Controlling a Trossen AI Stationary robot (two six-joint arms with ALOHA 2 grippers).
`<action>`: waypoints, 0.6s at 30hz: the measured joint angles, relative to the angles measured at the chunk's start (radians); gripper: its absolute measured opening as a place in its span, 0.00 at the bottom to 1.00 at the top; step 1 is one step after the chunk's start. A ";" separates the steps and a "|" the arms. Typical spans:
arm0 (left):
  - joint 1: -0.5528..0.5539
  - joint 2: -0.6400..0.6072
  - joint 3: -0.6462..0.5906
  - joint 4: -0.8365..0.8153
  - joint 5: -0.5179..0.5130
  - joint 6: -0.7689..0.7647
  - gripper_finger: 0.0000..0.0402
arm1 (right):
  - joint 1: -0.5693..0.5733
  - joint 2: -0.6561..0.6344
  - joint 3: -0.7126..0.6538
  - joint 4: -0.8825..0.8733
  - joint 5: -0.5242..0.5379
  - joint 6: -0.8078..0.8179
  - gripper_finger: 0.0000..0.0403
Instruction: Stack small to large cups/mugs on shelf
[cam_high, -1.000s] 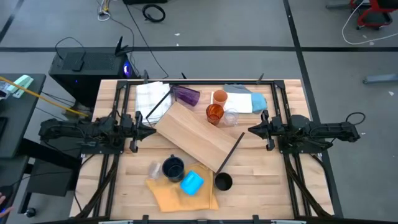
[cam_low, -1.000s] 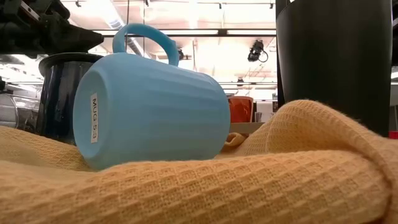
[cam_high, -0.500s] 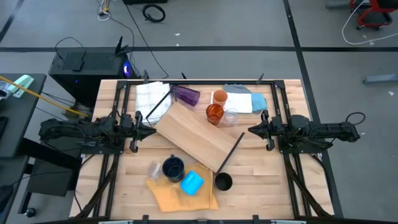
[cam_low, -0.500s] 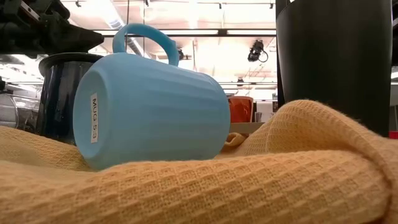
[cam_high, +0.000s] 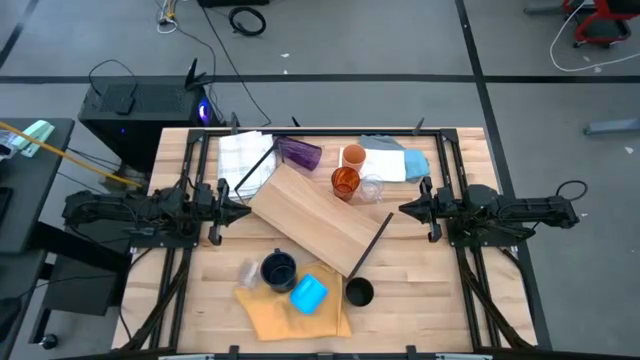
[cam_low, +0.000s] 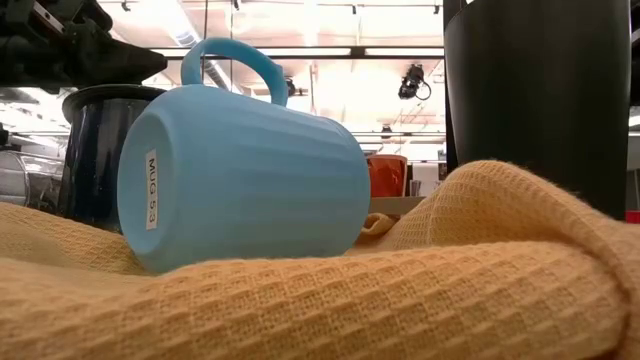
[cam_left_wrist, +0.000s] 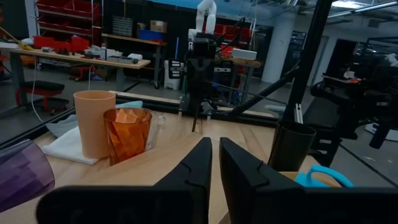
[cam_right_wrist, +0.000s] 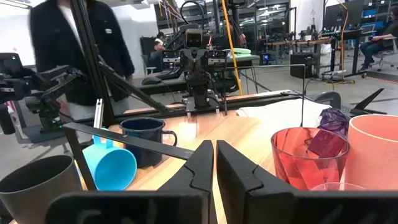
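The light-wood shelf (cam_high: 315, 215) lies slantwise at the table's middle, a black rod at each end. At the far side, the purple tumbler (cam_high: 301, 154) lies on its side; the light orange cup (cam_high: 352, 156), the amber ribbed cup (cam_high: 345, 182) and a clear glass (cam_high: 371, 188) stand upright. Near the front stand the navy mug (cam_high: 279, 269), the black cup (cam_high: 359, 292) and another clear glass (cam_high: 248, 271). The bright blue mug (cam_high: 309, 294) lies on its side on a yellow cloth. My left gripper (cam_high: 245, 207) is at the shelf's left and my right gripper (cam_high: 403, 209) at its right, both shut and empty.
A white cloth (cam_high: 245, 155) lies at the far left and a white and blue cloth (cam_high: 400, 160) at the far right. The yellow cloth (cam_high: 275, 312) lies at the front edge. A person (cam_right_wrist: 74, 37) stands beyond the table in the right wrist view.
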 joint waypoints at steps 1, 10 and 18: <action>0.000 0.000 0.000 0.000 0.000 0.000 0.10 | 0.000 0.000 0.000 0.000 0.000 0.000 0.07; 0.000 0.000 0.000 0.000 0.000 0.000 0.07 | 0.000 0.000 0.000 0.000 0.000 0.000 0.07; 0.000 0.000 0.000 0.000 0.000 0.000 0.09 | 0.000 0.000 0.000 0.000 0.000 0.000 0.07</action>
